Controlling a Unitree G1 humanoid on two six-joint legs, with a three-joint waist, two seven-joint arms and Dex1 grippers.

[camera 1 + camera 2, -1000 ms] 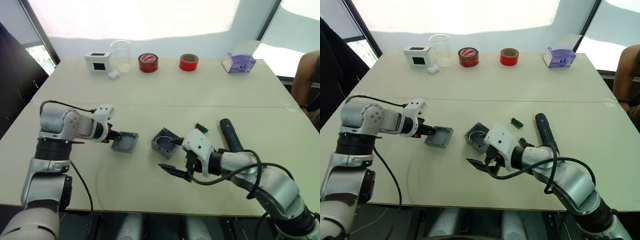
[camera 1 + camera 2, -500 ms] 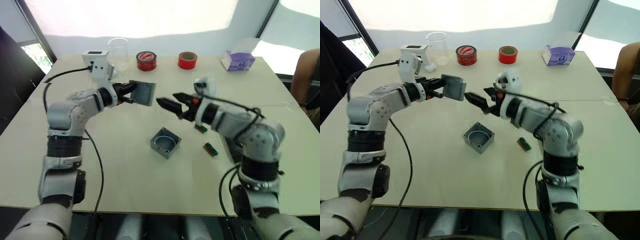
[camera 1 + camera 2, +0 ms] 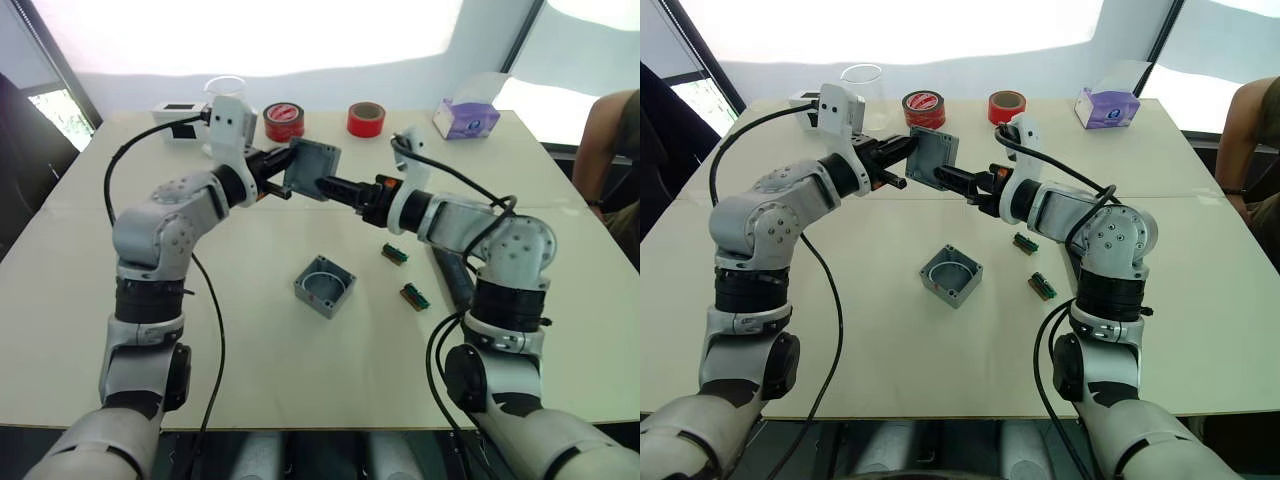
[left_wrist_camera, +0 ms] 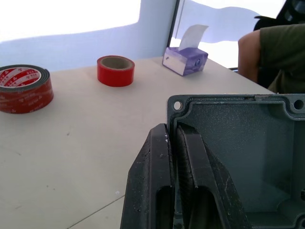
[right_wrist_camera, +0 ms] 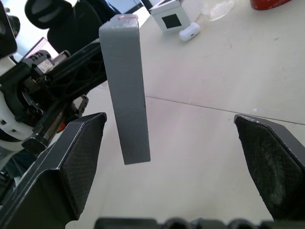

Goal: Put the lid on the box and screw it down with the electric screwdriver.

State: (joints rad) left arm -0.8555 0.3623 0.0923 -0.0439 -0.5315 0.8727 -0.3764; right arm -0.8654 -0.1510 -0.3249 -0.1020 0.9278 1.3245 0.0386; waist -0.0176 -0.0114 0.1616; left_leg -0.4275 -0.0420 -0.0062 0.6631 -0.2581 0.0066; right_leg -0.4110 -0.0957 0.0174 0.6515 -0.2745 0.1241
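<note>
My left gripper (image 4: 172,131) is shut on one wall of the grey lid (image 3: 311,168) and holds it up in the air, on edge, over the back half of the table. The lid's hollow inside (image 4: 238,143) faces the left wrist camera. My right gripper (image 3: 338,187) is open and level with the lid, its fingers (image 5: 81,157) spread wide either side of the lid's edge (image 5: 128,90) without touching it. The grey box (image 3: 324,286) sits open on the table below. The black electric screwdriver (image 3: 457,283) lies to the box's right, partly hidden by my right arm.
Two small green parts (image 3: 394,254) (image 3: 415,296) lie right of the box. Along the far edge stand a white box with a black screen (image 3: 178,108), a clear beaker (image 3: 228,100), two red tape rolls (image 3: 285,121) (image 3: 366,118) and a purple tissue box (image 3: 463,117). A person's arm (image 3: 610,130) is at far right.
The lid was lifted off the table by my left gripper. My right gripper rose from beside the box, and its open fingers have closed in around the lid's edge.
</note>
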